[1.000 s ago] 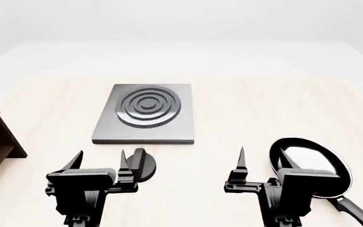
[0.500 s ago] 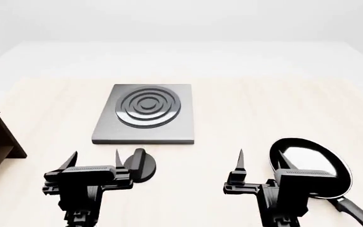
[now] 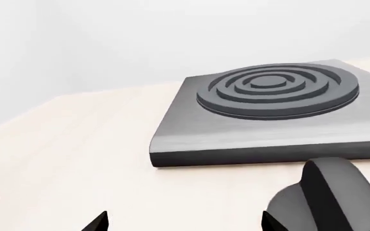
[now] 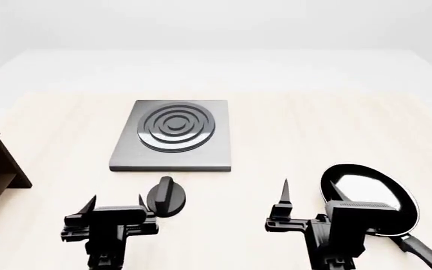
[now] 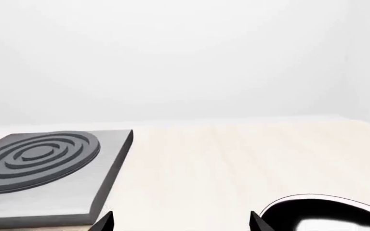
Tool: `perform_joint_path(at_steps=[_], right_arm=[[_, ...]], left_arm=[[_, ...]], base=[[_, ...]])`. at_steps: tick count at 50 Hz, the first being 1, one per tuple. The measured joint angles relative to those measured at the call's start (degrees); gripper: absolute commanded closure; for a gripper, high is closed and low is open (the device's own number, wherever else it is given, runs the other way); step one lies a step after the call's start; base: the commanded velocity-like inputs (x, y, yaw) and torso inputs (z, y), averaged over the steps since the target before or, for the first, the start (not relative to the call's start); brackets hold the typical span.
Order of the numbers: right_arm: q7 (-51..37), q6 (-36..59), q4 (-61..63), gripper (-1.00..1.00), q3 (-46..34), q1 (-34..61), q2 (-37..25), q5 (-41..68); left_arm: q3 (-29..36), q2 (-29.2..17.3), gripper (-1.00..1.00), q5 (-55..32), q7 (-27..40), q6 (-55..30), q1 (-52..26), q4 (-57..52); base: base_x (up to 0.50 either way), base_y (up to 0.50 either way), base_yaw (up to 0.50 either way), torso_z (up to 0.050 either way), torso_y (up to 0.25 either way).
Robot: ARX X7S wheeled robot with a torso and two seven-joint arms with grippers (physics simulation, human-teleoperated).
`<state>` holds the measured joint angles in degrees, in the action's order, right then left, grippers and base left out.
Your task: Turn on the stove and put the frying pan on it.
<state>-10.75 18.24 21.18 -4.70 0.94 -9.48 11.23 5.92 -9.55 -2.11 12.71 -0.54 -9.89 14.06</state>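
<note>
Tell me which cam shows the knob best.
The head view: the whole knob shows from above, ridge included, on the table between the stove and the left hand. The left wrist view catches only part of it, close up and cut off by the frame edge. The right wrist view doesn't show it.

The stove [image 3: 281, 115] is a flat grey plate lying on the pale wooden table [image 3: 75, 163], its dark raised rings concentric around a round centre. Just in front of its near edge stands the black knob [image 3: 329, 197] — ridge upright, cut off by the frame. Two dark fingertips [image 3: 98, 222] poke in at the frame's edge — apart, holding nothing.
</note>
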Motion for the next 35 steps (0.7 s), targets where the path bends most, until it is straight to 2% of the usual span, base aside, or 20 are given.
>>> perform_joint_path(at_steps=[17,35], right_arm=[[-0.58,-0.23,-0.44,-1.0,-0.68,0.13,-0.71,0.62],[-1.44,-1.11,-1.45,-1.0,-1.69,0.13,-1.69,1.5]], left_arm=[[3.52,0.54,-1.0,1.33,-0.78,-0.56,-0.62,0.45],[8.49,-0.15,-1.0,0.45,-5.13,-3.8,2.82,-10.11]], base=[[0.0,0.0,0.0,0.0,0.0],[0.0,0.0,0.0,0.0,0.0]])
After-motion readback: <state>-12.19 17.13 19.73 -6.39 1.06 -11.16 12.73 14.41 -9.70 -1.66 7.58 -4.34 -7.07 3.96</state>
